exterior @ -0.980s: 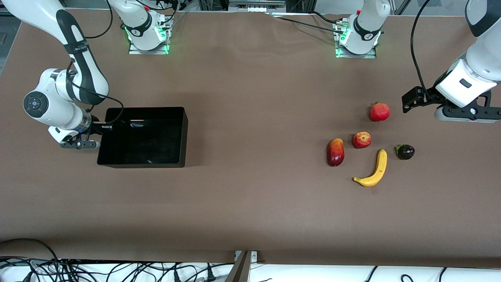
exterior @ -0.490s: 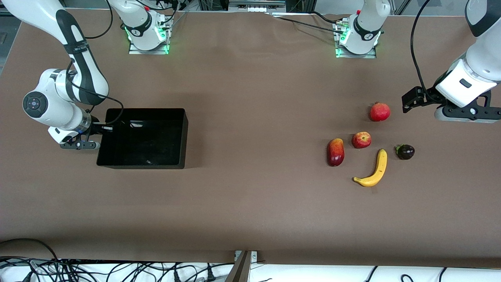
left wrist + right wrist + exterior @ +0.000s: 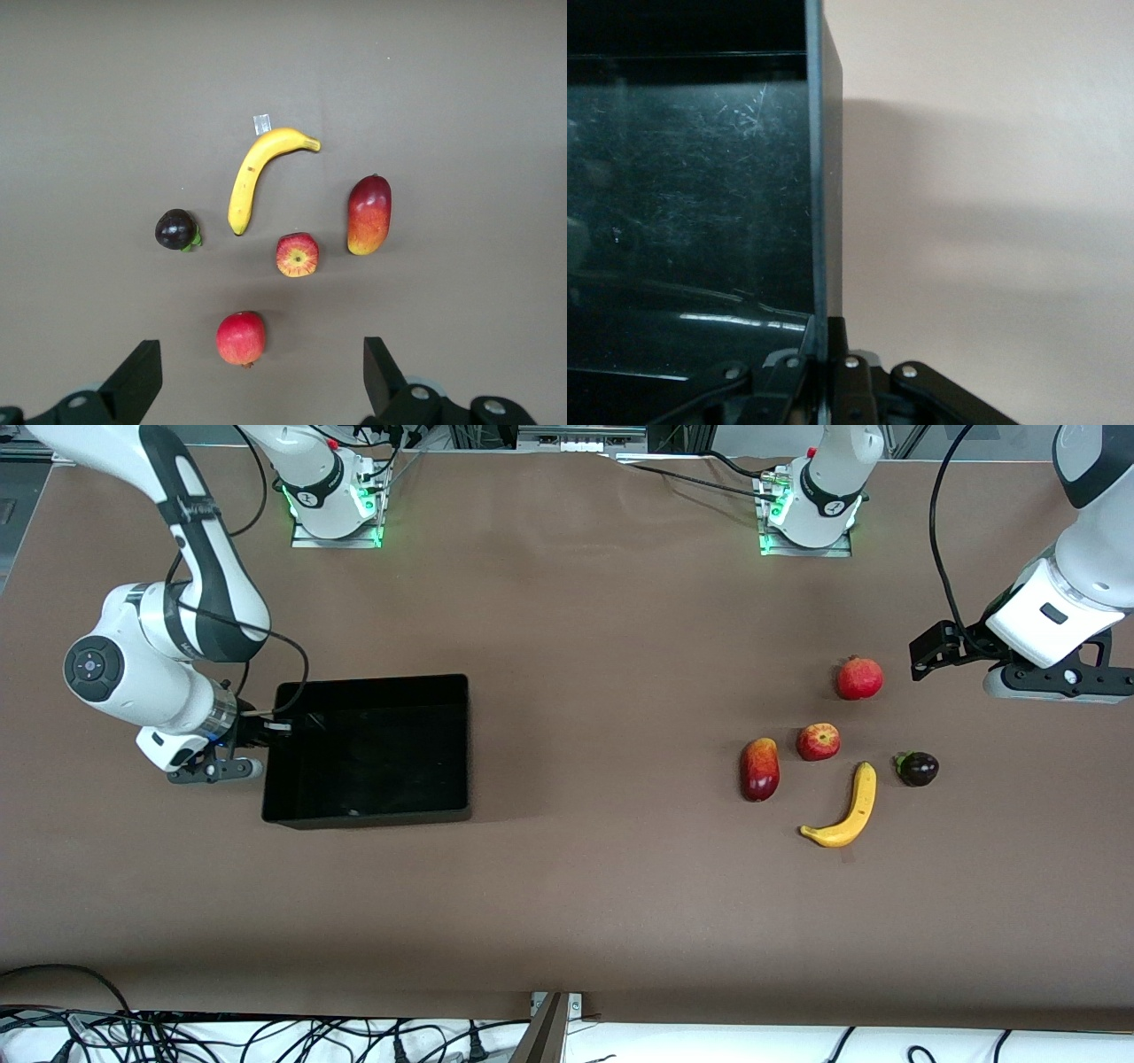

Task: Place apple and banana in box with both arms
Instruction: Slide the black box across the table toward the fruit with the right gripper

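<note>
Right gripper (image 3: 257, 737) was clamped on the black box (image 3: 372, 750) wall and had dragged it toward the fruit. Left gripper (image 3: 257, 390) waited wide open over the pomegranate (image 3: 859, 678); apple (image 3: 818, 741) and banana (image 3: 846, 808) sat untouched nearby.

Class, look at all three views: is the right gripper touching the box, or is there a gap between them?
Touching. The right wrist view shows the right gripper shut on the box wall, its fingers pressed against both faces of the rim.

Pomegranate (image 3: 859, 678), mango (image 3: 760, 769) and mangosteen (image 3: 918, 768) (dark, green-capped) lie on the table (image 3: 602, 886).
</note>
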Motion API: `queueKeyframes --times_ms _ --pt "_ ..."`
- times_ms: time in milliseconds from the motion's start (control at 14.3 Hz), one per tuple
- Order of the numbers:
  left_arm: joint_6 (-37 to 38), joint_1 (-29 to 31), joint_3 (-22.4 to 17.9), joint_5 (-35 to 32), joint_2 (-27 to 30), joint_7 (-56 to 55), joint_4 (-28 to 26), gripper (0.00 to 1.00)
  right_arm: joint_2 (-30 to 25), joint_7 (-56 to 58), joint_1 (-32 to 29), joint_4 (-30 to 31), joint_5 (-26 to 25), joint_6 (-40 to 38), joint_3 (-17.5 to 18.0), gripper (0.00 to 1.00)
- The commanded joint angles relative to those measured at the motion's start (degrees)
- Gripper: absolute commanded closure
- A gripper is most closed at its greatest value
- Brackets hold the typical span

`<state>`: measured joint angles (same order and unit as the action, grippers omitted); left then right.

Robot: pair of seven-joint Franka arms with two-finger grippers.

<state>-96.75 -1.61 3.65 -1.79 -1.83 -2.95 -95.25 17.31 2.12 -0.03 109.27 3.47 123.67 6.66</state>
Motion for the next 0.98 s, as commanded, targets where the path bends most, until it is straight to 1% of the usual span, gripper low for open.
queueKeyframes --times_ms 0,140,210,420,560,770,910 --pt "1.03 -0.06 0.04 -1.03 -0.8 0.49 1.82 0.0 0.97 -2.29 4.68 -6.86 1.72 -5.1 0.02 1.0" --pt "1.03 -0.06 0.13 -1.03 -0.8 0.49 1.91 0.0 2.9 -4.74 8.72 -9.77 4.69 -6.51 0.02 1.0" --pt "1.03 -0.06 0.04 -1.03 -0.8 0.49 1.82 0.0 3.61 -6.93 10.82 -10.56 5.23 -6.51 0.02 1.0" --pt "1.03 -0.14 0.04 -1.03 -0.8 0.49 1.91 0.0 6.94 -16.68 17.24 -13.29 5.15 -6.34 0.02 1.0" --pt "1.03 -0.06 0.13 -1.03 -0.8 0.49 1.82 0.0 9.92 -23.53 23.21 -14.78 5.15 -5.55 0.02 1.0" --pt "1.03 -0.06 0.04 -1.03 -0.8 0.49 1.82 0.0 15.46 -33.12 30.86 -18.56 4.97 -0.47 -0.07 1.0" --pt "1.03 0.03 0.04 -0.94 -0.8 0.49 1.82 0.0 19.33 -35.86 33.51 -21.8 4.97 3.05 -0.24 1.0"
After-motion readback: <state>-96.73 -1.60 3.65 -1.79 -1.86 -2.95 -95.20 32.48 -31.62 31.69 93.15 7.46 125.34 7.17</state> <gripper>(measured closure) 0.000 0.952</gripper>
